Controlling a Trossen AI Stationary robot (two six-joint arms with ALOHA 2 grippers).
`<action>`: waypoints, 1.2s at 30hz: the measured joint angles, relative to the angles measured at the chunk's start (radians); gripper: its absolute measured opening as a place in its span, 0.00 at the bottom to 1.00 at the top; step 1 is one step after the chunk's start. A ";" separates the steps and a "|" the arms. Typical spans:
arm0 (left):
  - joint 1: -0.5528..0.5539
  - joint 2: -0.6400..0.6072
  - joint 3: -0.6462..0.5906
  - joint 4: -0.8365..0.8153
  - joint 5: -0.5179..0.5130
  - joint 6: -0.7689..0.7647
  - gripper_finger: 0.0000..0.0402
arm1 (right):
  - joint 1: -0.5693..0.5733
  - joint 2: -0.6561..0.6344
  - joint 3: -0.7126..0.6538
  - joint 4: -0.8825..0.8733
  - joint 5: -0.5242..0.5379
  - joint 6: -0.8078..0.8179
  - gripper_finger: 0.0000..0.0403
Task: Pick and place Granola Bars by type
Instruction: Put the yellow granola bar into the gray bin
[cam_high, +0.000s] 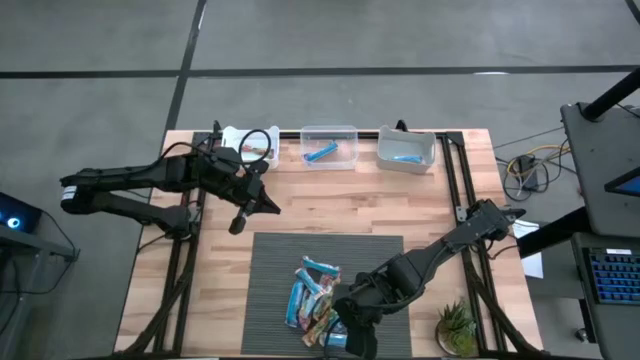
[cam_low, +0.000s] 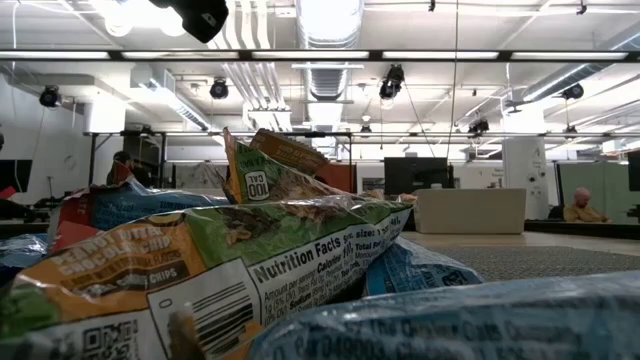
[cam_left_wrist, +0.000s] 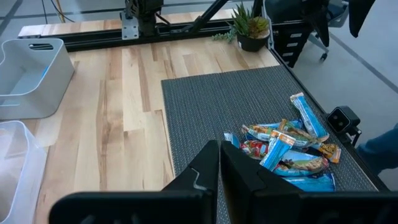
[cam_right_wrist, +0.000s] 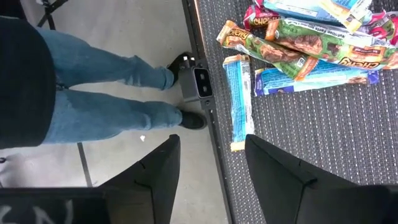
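Observation:
Several granola bars, light blue ones and green, red and orange ones, lie heaped (cam_high: 312, 295) on the dark mat (cam_high: 300, 250) near the table's front edge. One blue bar (cam_right_wrist: 239, 99) lies apart, along the mat's near edge. My right gripper (cam_right_wrist: 211, 168) hangs open above that edge, just beside the heap (cam_right_wrist: 311, 43), fingers slanting down and touching nothing. My left gripper (cam_high: 240, 220) is shut and empty, above the bare wood just beyond the mat's far left corner. The low view shows the wrappers (cam_low: 250, 260) from close up.
Along the far edge stand a clear bin (cam_high: 328, 145) and a white bin (cam_high: 405, 148), each holding a blue bar, and a third bin (cam_high: 250, 143) beside my left arm. A small plant (cam_high: 457, 328) stands near right. A person's legs (cam_right_wrist: 106, 93) stand at the near edge.

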 joint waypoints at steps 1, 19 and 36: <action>0.000 0.000 0.000 0.000 0.000 0.000 0.00 | 0.000 0.000 0.000 0.000 0.000 0.000 0.43; 0.000 0.000 0.000 0.001 0.000 0.000 0.00 | -0.003 -0.088 0.000 -0.053 0.196 -0.263 0.03; -0.001 0.009 0.057 0.009 0.001 -0.138 0.00 | -0.013 -0.420 -0.209 -0.100 0.478 -0.286 0.03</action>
